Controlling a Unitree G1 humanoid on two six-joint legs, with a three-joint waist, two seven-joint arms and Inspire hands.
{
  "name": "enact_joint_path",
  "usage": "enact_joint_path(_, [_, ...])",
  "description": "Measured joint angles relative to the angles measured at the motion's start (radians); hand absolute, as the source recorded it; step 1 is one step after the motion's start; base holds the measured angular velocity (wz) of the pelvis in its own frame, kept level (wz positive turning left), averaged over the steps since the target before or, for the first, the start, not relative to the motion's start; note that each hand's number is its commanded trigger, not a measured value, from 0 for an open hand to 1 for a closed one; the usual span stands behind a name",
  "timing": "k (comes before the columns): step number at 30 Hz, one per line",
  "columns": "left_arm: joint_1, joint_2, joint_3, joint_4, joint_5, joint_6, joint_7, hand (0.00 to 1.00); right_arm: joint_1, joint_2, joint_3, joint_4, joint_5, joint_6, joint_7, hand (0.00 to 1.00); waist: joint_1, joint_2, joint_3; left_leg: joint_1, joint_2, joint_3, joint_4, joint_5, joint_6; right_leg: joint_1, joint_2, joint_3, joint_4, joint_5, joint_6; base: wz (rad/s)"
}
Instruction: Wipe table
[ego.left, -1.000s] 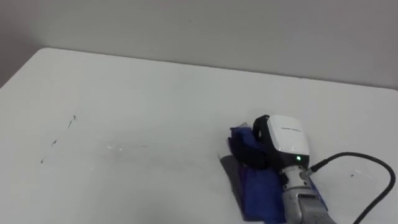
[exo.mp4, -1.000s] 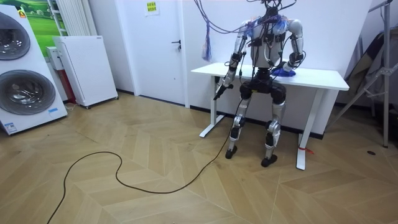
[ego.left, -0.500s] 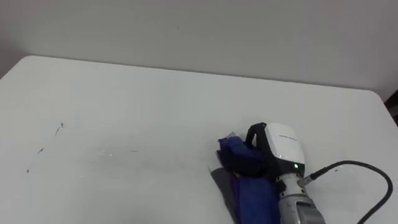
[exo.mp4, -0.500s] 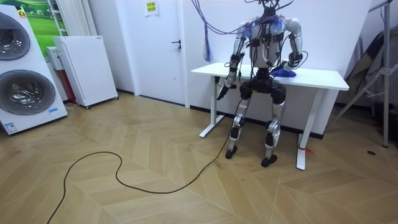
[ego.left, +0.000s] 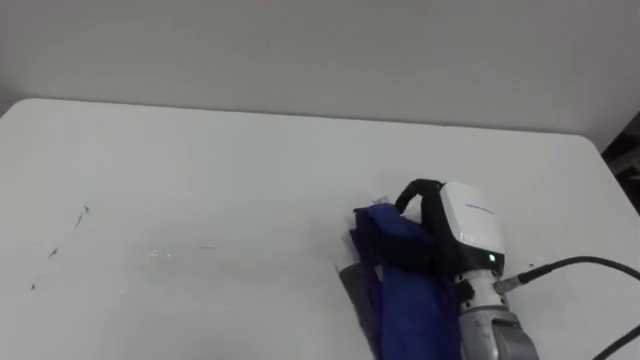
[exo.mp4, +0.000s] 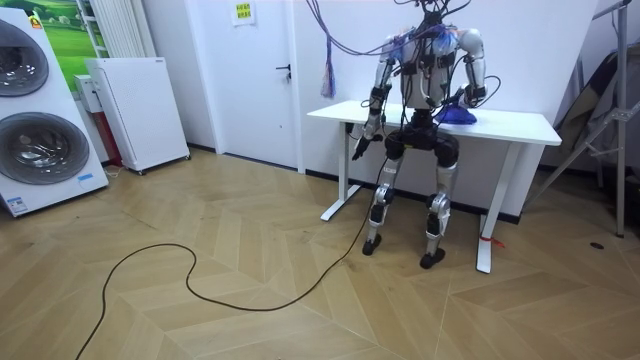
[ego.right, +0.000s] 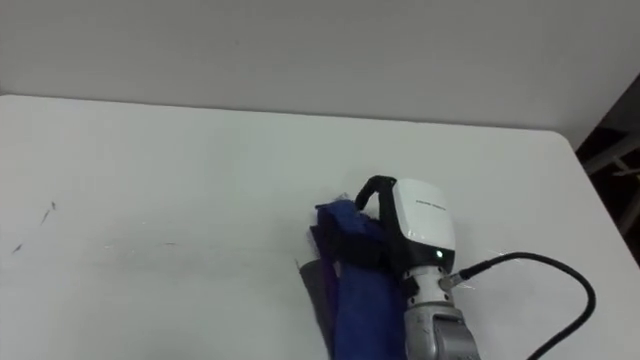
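One right hand (ego.left: 465, 230) sideways on table (ego.left: 200, 170) | fingers clenched on blue cloth (ego.left: 405, 295) | left hand (exo.mp4: 357, 148) hangs low

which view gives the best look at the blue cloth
The left eye view: the blue cloth lies close and large on the white table, partly under the right robot hand. The right eye view shows much the same. The room view shows it as a small blue patch far off.
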Motion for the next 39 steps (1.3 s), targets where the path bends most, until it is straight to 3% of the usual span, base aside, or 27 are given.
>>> enact_joint_path(7, [0.010,0.001,0.031,0.005,0.000,-0.001,-0.027,0.00,0.000,-0.003,-0.111,-0.034,0.030,-0.025,-0.033,0.00,-0.004,-0.009,0.0058,0.006,-0.007,0.006,-0.003,0.000,0.003,0.000,0.001,0.033,0.002,-0.003,0.004,-0.02])
enact_joint_path(22, [0.011,0.002,0.063,0.017,0.000,-0.001,-0.052,0.00,-0.002,-0.007,-0.207,-0.081,0.145,-0.039,-0.140,0.00,-0.030,-0.013,0.0041,0.012,-0.008,0.009,-0.005,0.001,0.004,0.003,0.001,0.036,0.004,-0.006,0.010,0.00])
enact_joint_path(26, [0.022,0.008,0.083,0.017,0.000,0.000,-0.059,0.00,0.002,-0.019,-0.231,-0.074,0.145,-0.039,-0.182,0.00,-0.053,-0.016,0.0043,0.012,-0.008,0.008,-0.005,0.001,0.004,0.003,0.001,0.036,0.002,-0.007,0.011,0.00])
enact_joint_path(31, [0.025,0.008,0.103,0.015,0.000,0.000,-0.059,0.00,0.024,-0.022,-0.297,0.012,0.165,-0.040,-0.220,0.00,-0.076,-0.027,0.0001,0.012,-0.009,0.008,-0.005,0.001,0.004,0.003,0.001,0.036,0.002,-0.007,0.012,0.00])
enact_joint_path(39, [0.044,0.015,0.151,-0.003,-0.001,-0.001,-0.056,0.00,0.052,-0.035,-0.421,0.235,0.352,-0.038,-0.282,0.00,-0.105,-0.032,-0.0003,0.020,-0.009,0.018,-0.005,0.000,0.006,0.002,0.000,0.044,0.012,-0.012,0.015,-0.02])
